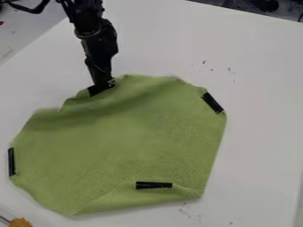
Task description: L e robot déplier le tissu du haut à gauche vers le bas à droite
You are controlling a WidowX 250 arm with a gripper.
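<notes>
The black gripper [102, 88] hangs down at the upper-left edge of the green cloth [124, 146], touching or right over it; its tips blend with a dark patch there. A shaded crease runs across the cloth's upper part, from the left edge towards the upper right. Black strips mark the cloth: one strip [211, 103] at the upper right, another strip [11, 162] at the left edge, and a third strip [154, 185] near the bottom. Along the bottom, the cloth's edge looks folded over, with a slanting fold line at the lower left.
The cloth lies on a white table [260, 133] that extends beyond it to the right and top. An orange-yellow object [20, 222] shows at the bottom-left corner. Small dark marks dot the table at the upper right and below the cloth. Dark items stand beyond the table's far edge.
</notes>
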